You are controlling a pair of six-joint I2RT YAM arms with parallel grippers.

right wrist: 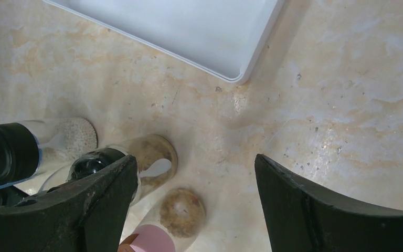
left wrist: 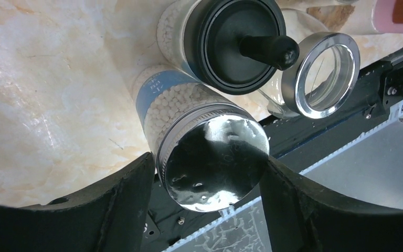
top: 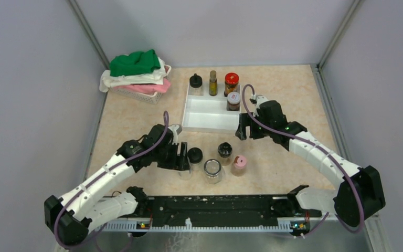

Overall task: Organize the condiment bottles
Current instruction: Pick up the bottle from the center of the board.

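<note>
**A:** What do we log on the left?

**B:** The left gripper [top: 182, 159]. Its jaws look pressed on the lid of the silver-capped jar [left wrist: 212, 157]. The jar stands on the table [top: 136, 121] with its long axis upright. It has white beads, a blue label and a mirror-bright lid.

**A:** And the neighbours?

**B:** The black-capped jar [left wrist: 236, 44] is just beside it at 1 o'clock, so we judge a straight lift wise. The tray [top: 204, 123] also lies at 1 o'clock, farther off.

**A:** On the right?

**B:** The right gripper [top: 244, 132] has its jaws spread and holds nothing. It hovers by the tray's near right corner. We count the left arm nearer.
</note>
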